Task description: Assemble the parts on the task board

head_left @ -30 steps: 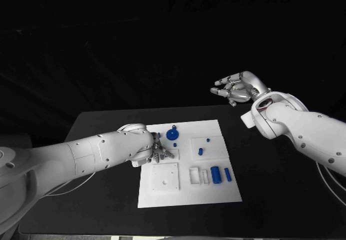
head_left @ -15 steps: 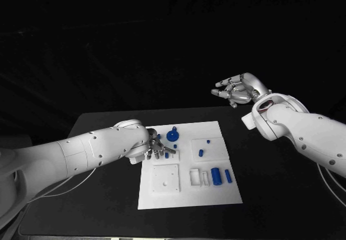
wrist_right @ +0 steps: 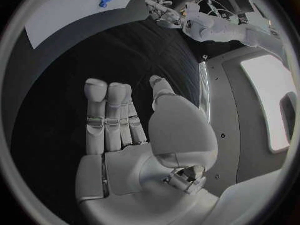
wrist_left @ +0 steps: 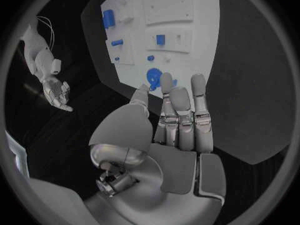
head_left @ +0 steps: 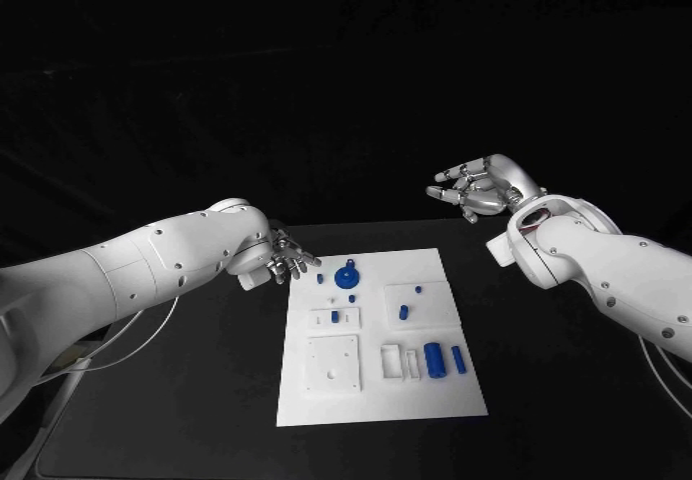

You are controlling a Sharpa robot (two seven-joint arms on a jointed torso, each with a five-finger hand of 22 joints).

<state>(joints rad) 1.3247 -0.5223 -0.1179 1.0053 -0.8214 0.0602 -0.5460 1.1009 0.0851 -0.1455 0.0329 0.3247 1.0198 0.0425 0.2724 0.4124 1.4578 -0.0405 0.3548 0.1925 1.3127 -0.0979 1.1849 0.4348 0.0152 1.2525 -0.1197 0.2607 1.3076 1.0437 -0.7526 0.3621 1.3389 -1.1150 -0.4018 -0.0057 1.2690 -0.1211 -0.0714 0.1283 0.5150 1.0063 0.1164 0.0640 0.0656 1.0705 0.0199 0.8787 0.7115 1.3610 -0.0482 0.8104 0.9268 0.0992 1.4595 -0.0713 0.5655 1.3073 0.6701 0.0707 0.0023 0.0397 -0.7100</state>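
The white task board lies in the middle of the black table. A round blue disc part sits near its far edge, and a small blue piece stands in a white block in front of it. Two blue cylinders lie at the board's right side. My left hand hovers just off the board's far left corner, fingers spread and holding nothing. In the left wrist view my left hand is beside the disc, fingers pointing towards it. My right hand is raised beyond the far right corner, empty.
Two more small blue pieces sit on a white square at the board's right middle. A raised white square plate is on the near left of the board. Black table surrounds the board on all sides.
My left hand has lifted off the board's left side and drawn back to the far left, uncovering the small blue piece in its block. My right hand has sunk slightly.
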